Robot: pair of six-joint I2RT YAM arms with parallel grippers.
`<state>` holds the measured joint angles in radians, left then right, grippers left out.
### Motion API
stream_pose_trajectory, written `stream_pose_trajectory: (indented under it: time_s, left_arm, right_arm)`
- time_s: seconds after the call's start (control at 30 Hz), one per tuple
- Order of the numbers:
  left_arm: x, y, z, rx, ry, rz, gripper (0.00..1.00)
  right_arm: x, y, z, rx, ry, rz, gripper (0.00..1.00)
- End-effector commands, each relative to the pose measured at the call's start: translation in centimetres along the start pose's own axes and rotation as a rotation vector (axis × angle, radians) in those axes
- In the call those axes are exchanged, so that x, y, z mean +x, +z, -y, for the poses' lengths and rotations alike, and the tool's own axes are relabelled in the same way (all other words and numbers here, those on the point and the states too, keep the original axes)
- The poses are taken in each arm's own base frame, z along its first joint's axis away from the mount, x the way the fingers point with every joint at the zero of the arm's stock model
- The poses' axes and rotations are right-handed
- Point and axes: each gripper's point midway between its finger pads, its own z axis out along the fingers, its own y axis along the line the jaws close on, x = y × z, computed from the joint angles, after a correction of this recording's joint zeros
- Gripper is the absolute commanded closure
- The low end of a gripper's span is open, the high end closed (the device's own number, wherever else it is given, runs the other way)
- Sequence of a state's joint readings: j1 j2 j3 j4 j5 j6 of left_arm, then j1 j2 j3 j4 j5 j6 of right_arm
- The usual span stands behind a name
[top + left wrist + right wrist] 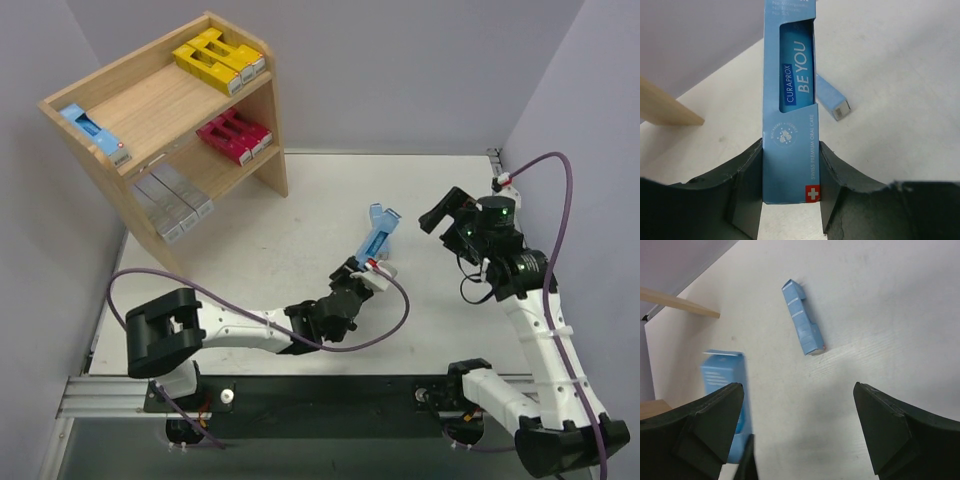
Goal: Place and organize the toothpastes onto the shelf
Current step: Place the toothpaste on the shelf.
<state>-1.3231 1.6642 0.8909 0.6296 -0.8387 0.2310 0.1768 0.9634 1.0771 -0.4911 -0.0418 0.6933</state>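
Shelf (pixel 160 100) on table (pixel 300 230), far-left corner. Top tier: upper trio of cartons (pixel 218 58) side by side at right end; single carton (pixel 92 128) at left end. Lower tier: lower right trio (pixel 235 137) at right end; lower left trio (pixel 172 203) at left end. Mid-table: gripped toothpaste carton (pixel 373 245) between left gripper (pixel 366 264) fingers, far end pointing away from arm bases. Loose toothpaste carton (pixel 804 332) flat on table beneath the gripped one. Right gripper (pixel 446 212) right of both, apart.

I saw a white table (pixel 300 230) with a faint grain, closed in by plain lilac-grey walls (pixel 400 70) at the back and both sides. A silver slotted rail (pixel 100 395) ran along its near edge, and I noticed a small dark smudge (pixel 720 137) on the tabletop.
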Motion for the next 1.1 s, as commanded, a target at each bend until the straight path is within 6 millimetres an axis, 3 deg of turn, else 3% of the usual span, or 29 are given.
stream_pose_trajectory:
  time_s: [0.0, 0.03, 0.23, 0.27, 0.37, 0.4, 0.47, 0.5, 0.63, 0.87, 0.93, 0.97, 1.03, 1.07]
  left_arm:
    - [-6.5, -0.7, -7.0, -0.211, -0.179, 0.034, 0.76]
    - [-7.7, -1.0, -9.0, -0.248, -0.219, 0.039, 0.78]
    - [-12.4, -2.5, -16.1, -0.386, -0.255, 0.038, 0.8]
    - [-14.4, -3.0, -18.4, -0.443, -0.286, 0.052, 0.82]
    - [-15.7, -4.5, -22.8, -0.578, -0.286, 0.014, 0.82]
    - [-17.4, -5.2, -24.3, -0.607, -0.319, 0.033, 0.82]
    - [-18.2, -6.1, -26.3, -0.654, -0.295, 0.015, 0.82]
    - [-19.7, -6.8, -28.3, -0.698, -0.322, 0.031, 0.82]
    - [-20.2, -7.9, -32.6, -0.811, -0.257, -0.05, 0.82]
    - [-21.0, -9.8, -39.6, -0.964, -0.328, -0.016, 0.84]
    - [-20.1, -9.3, -40.9, -0.968, -0.322, -0.044, 0.84]
    - [-20.8, -9.8, -41.8, -0.971, -0.354, -0.026, 0.84]
    - [-19.1, -9.0, -42.5, -0.961, -0.389, -0.08, 0.84]
    - [-19.4, -9.4, -44.0, -0.956, -0.438, -0.062, 0.83]
  right_arm:
    - [-2.7, -2.1, 3.0, 0.106, -0.077, 0.163, 0.01]
    - [-2.7, -2.2, 3.4, 0.12, -0.089, 0.173, 0.0]
    - [-3.7, -3.4, 5.1, 0.178, -0.108, 0.246, 0.0]
    - [-3.6, -3.3, 5.2, 0.183, -0.116, 0.245, 0.0]
    - [-3.0, -2.9, 5.9, 0.202, -0.114, 0.231, 0.0]
    - [-2.8, -2.8, 6.1, 0.209, -0.11, 0.229, 0.0]
    - [-2.5, -2.6, 6.4, 0.216, -0.107, 0.223, 0.0]
    - [-2.2, -2.4, 6.6, 0.221, -0.109, 0.213, 0.0]
    - [-2.0, -2.2, 6.8, 0.226, -0.109, 0.202, 0.0]
    - [-1.8, -2.1, 6.7, 0.219, -0.11, 0.196, 0.0]
    - [-1.7, -2.2, 6.7, 0.217, -0.109, 0.195, 0.0]
    - [-1.7, -2.2, 6.6, 0.215, -0.106, 0.194, 0.0]
    - [-1.7, -2.4, 6.5, 0.207, -0.104, 0.196, 0.0]
    - [-1.6, -2.5, 6.5, 0.204, -0.099, 0.196, 0.0]
